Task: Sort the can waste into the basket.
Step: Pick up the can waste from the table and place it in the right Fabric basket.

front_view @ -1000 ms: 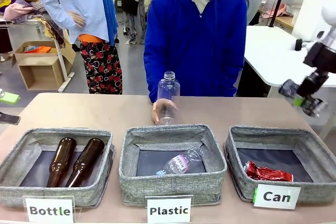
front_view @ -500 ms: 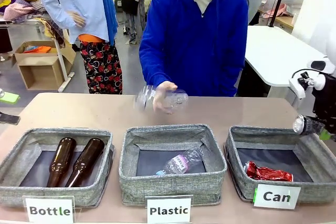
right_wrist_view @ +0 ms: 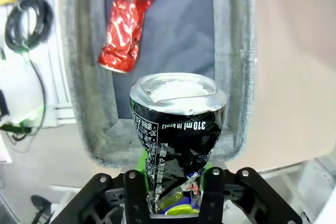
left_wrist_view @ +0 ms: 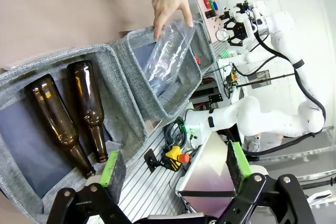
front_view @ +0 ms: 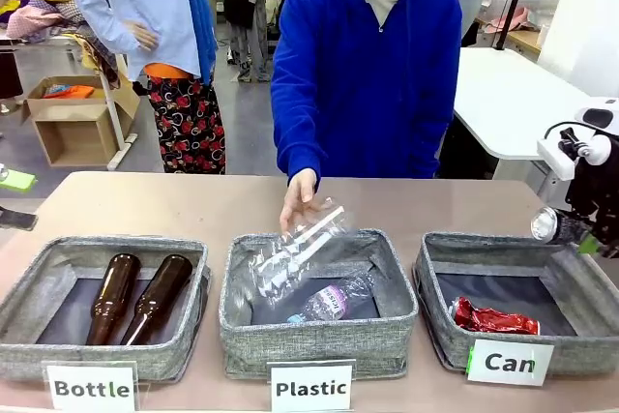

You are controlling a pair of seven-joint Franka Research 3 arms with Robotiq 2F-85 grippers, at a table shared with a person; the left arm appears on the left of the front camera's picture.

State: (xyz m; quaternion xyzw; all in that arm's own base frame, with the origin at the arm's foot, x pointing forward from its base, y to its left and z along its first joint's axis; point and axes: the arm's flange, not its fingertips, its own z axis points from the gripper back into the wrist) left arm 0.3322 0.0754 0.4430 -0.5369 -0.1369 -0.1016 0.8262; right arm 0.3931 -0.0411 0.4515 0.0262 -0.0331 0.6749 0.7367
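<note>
One can left: my right gripper point(right_wrist_view: 173, 195) pinched the crumpled black can point(right_wrist_view: 176, 135) above the Can basket point(right_wrist_view: 239, 77), near its rim. Release too early & it could bounce off the edge, missing the red can point(right_wrist_view: 125, 24) inside.

Room: grey floor point(front_view: 242, 132); 1 white table point(front_view: 503, 103) at right; 1 open cardboard box point(front_view: 73, 123) at left beside piled clothing point(front_view: 44, 2); bright, even light.
</note>
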